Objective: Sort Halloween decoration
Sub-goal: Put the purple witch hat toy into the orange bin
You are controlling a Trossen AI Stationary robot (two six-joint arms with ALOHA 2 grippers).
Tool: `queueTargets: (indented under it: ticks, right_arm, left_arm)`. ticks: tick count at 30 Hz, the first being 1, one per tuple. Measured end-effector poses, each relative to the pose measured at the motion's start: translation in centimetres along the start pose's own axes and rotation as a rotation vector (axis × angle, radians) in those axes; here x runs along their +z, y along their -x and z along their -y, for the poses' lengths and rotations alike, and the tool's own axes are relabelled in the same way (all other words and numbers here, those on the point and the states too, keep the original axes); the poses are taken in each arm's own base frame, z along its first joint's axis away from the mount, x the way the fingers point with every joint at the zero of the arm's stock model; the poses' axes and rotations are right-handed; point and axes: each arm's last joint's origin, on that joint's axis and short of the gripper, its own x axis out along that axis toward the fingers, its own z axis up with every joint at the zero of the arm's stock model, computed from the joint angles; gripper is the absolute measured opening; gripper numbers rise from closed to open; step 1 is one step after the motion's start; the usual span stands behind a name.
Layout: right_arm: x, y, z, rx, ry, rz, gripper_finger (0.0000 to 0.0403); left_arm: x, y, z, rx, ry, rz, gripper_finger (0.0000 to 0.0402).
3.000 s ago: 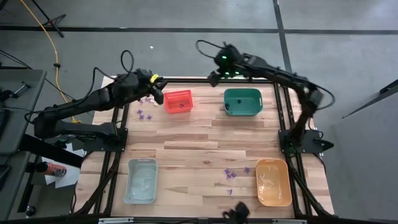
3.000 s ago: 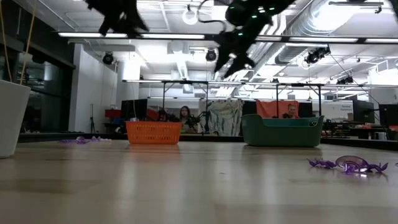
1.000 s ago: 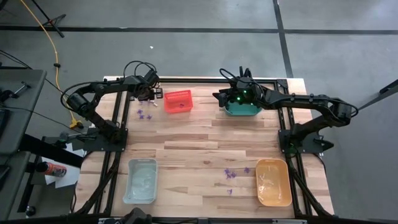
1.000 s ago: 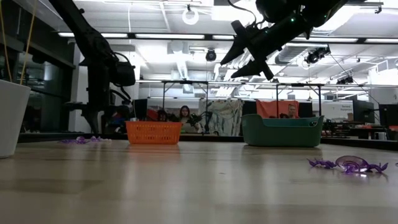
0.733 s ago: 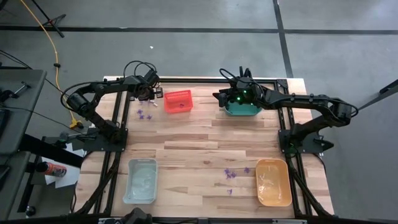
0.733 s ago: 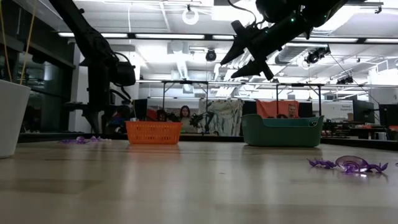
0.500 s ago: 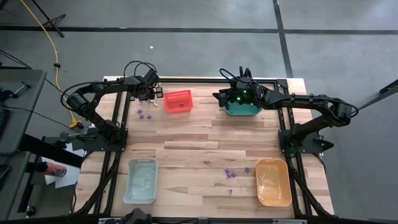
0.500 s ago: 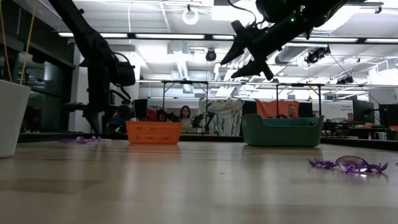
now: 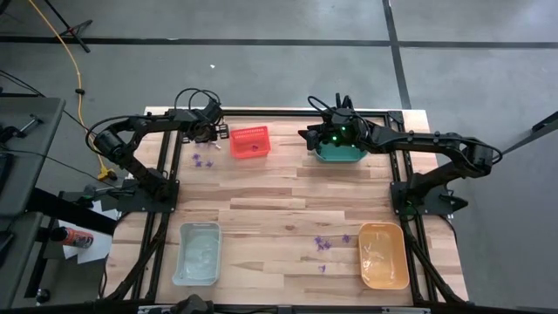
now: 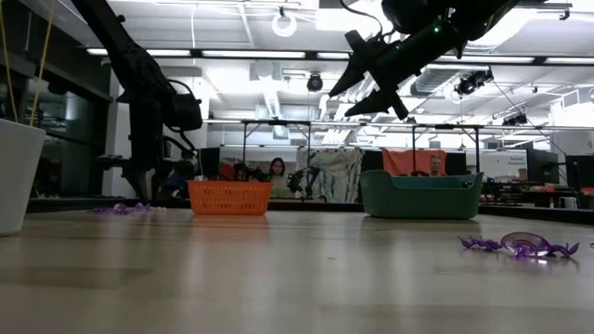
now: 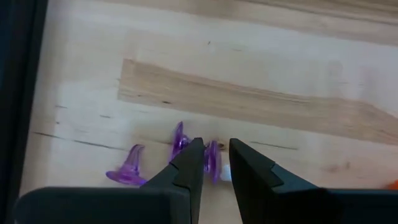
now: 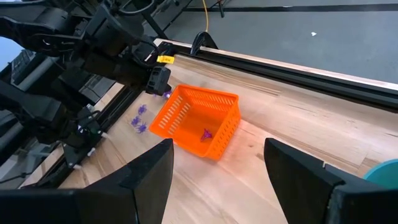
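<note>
Orange mesh walls of the basket (image 12: 198, 121) held one purple trinket (image 12: 206, 133). The left gripper (image 11: 214, 163), fingers narrowly parted, straddled another purple decoration (image 11: 212, 163) on the wood beside that basket. The right gripper (image 12: 217, 165) hung wide open and empty over the green bin (image 9: 341, 153). More purple pieces (image 9: 323, 244) lay near the amber bin (image 9: 383, 255).

Wooden table (image 9: 279, 205). Far edge: red mesh bin (image 9: 249, 141), green bin (image 9: 341, 153). Near edge: clear bin (image 9: 198, 254), orange bin (image 9: 383, 255). Two people seated beyond the table (image 10: 276, 171).
</note>
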Motion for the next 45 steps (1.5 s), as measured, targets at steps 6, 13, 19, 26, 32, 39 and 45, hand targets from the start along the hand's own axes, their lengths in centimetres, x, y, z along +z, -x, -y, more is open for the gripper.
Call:
queueTargets:
  ticks: [6, 13, 19, 26, 32, 39, 45]
  right_arm:
    - [0.0, 0.0, 0.0, 0.0, -0.002, 0.0, 0.0245]
    - [0.0, 0.0, 0.0, 0.0, -0.002, 0.0, 0.0245]
    - [0.0, 0.0, 0.0, 0.0, -0.002, 0.0, 0.0245]
    - [0.0, 0.0, 0.0, 0.0, -0.002, 0.0, 0.0245]
    - [0.0, 0.0, 0.0, 0.001, -0.002, 0.0, 0.0245]
    - [-0.1, 0.0, -0.1, 0.002, 0.001, -0.008, 0.0245]
    - [-0.2, 0.0, -0.1, -0.001, 0.004, -0.011, 0.0245]
  left_arm:
    - [-0.2, 0.0, 0.2, -0.001, -0.011, 0.01, 0.0064]
    - [-0.3, 0.0, 0.2, -0.004, -0.001, 0.007, 0.0062]
    - [-1.2, -0.3, 0.2, 0.016, -0.034, 0.028, 0.0062]
    - [-1.5, -0.3, 0.3, 0.018, -0.02, 0.028, 0.0062]
    - [-1.6, -0.3, 0.3, 0.018, -0.032, 0.025, 0.0042]
    - [-1.6, -0.3, 0.2, 0.023, -0.048, 0.02, 0.0007]
    - [-1.5, 0.6, -0.1, 0.006, -0.086, 0.027, 0.0002]
